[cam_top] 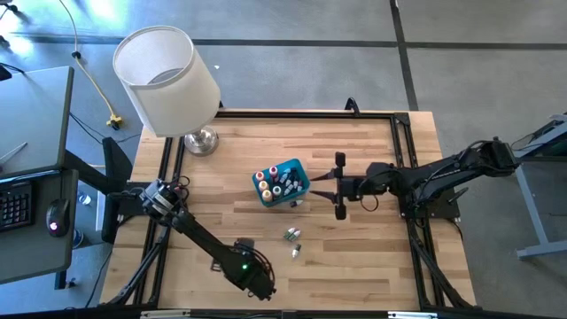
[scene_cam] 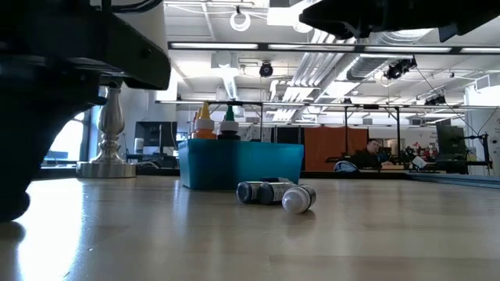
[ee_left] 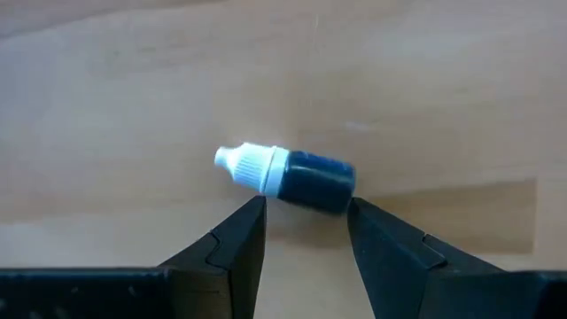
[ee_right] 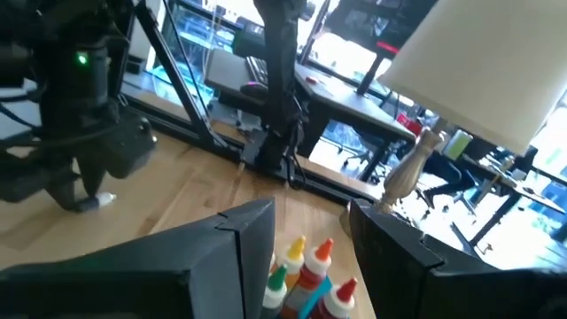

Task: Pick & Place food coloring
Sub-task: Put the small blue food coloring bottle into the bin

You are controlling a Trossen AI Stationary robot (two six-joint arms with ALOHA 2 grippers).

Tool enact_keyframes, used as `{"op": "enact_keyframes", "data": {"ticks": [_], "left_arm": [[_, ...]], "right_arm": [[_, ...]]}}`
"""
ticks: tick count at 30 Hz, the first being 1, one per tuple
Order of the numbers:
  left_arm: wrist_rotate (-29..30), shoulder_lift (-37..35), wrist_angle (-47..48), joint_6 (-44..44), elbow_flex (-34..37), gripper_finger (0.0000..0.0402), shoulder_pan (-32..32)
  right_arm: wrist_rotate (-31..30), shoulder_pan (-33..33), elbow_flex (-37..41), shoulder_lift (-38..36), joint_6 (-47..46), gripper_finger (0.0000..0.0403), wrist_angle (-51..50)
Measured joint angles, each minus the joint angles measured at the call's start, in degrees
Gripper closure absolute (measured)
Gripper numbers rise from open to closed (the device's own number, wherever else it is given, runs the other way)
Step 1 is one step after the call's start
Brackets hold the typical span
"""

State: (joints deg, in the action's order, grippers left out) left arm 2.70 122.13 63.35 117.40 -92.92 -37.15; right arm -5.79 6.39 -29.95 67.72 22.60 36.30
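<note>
Dark fingers: the left hand [ee_left: 306, 257] hangs low over the bench with its fingers [ee_left: 235, 244] part open and empty, straddling a dark bottle [ee_left: 292, 175] lying on its side just ahead of the tips.
Slip risk: that bottle is round and lies slantwise to the jaws; closing on it could roll it or pinch only the white cap [ee_left: 251, 166].
Other hand: the right hand [cam_top: 312, 186] waits high beside the blue bin [cam_top: 297, 182], part open and empty; a small drift would not nudge it.
Farther out: several more bottles [cam_top: 292, 236] lie on the bench [cam_top: 372, 266] between the hands; bottles already stand in the bin.
Lamp [cam_top: 168, 75]: well clear.
</note>
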Motion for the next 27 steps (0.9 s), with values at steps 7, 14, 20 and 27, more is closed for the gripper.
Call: {"op": "enact_keyframes", "data": {"ticks": [7,14,20,27], "left_arm": [[0.7,0.6,-0.2,2.2,-0.1,0.0245,0.0],[1.2,0.6,-0.2,-2.9,-0.1,0.0245,0.0],[-1.3,0.6,-0.4,0.0,0.0,0.0245,0.1],[0.6,0.6,-0.4,1.7,0.0,0.0245,0.0]], "right_arm": [[0.3,0.0,0.0,0.0,0.6,0.0261,2.8],[0.3,0.0,0.0,0.0,3.3,0.0261,4.1],[0.3,0.0,0.0,0.0,3.4,0.0261,5.6],[0.3,0.0,0.0,0.0,3.3,0.0261,5.6]]}}
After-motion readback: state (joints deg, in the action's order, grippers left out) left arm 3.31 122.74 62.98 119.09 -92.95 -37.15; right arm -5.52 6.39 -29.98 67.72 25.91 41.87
